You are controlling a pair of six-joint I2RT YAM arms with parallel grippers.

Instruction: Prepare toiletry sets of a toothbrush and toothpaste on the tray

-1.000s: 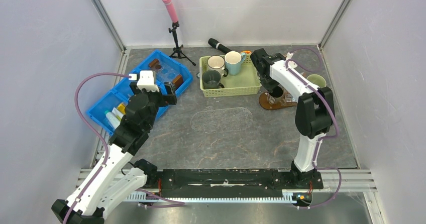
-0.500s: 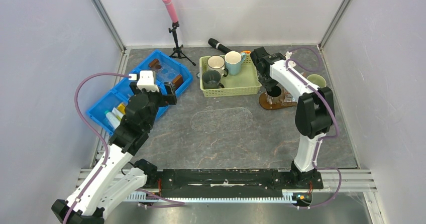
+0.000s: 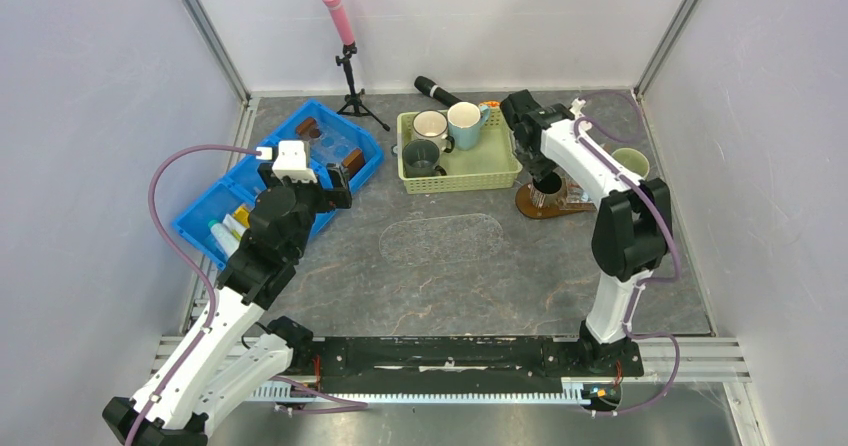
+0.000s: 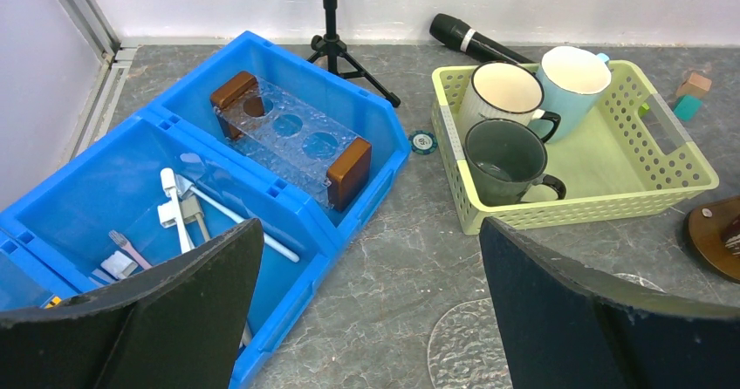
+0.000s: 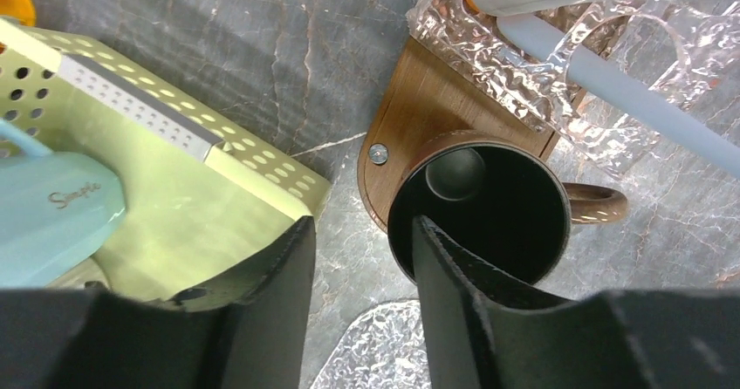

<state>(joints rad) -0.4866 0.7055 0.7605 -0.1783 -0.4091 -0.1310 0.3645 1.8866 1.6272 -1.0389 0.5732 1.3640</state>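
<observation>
The tray (image 3: 530,209) is a dark-brown wooden oval right of the green basket. It carries a dark mug (image 5: 489,206) and a clear glass holder (image 5: 489,49) with pale stick-like toothbrushes (image 5: 628,101) across it. My right gripper (image 3: 545,178) hangs open over the mug's left rim, one finger above the opening and one outside (image 5: 362,232). More toothbrushes (image 4: 188,206) lie in the blue bin (image 3: 215,201). Toothpaste tubes (image 3: 228,228) lie in its front compartment. My left gripper (image 3: 335,181) is open and empty above the table beside the bin (image 4: 371,319).
A pale green basket (image 3: 470,171) holds three mugs. A clear oval glass mat (image 3: 442,238) lies mid-table. A clear rack (image 3: 330,144) sits in the bin's far compartment. A pink microphone on a tripod (image 3: 335,6), a black microphone (image 3: 437,90) and a green mug (image 3: 632,161) stand behind.
My right arm has risen slightly, with the gripper still over the mug. The left arm has not moved.
</observation>
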